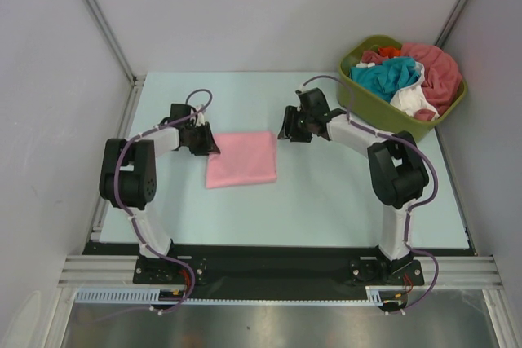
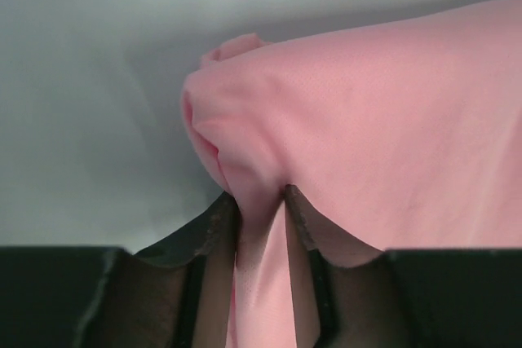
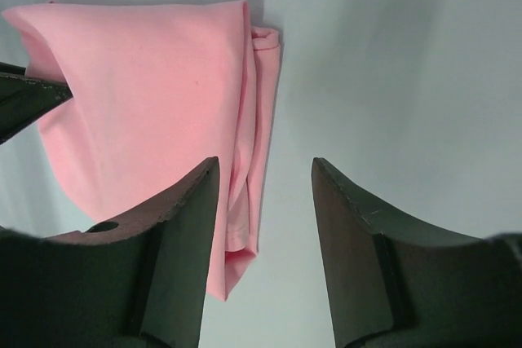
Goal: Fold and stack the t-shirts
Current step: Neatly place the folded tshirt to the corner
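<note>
Pink t-shirt (image 1: pixel 241 159) lies folded on the tabletop (image 1: pixel 326 193); my left jaws are pinched on its far-left corner, my right jaws gape apart just off its right edge. Other t-shirts (image 1: pixel 391 77) heaped in olive tub (image 1: pixel 371 103).

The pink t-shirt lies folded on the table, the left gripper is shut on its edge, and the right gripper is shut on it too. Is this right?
Not quite. The right gripper is open: the right wrist view shows its jaws spread, clamping nothing. The pink t-shirt does lie folded on the table, with the left gripper shut on its edge.
</note>
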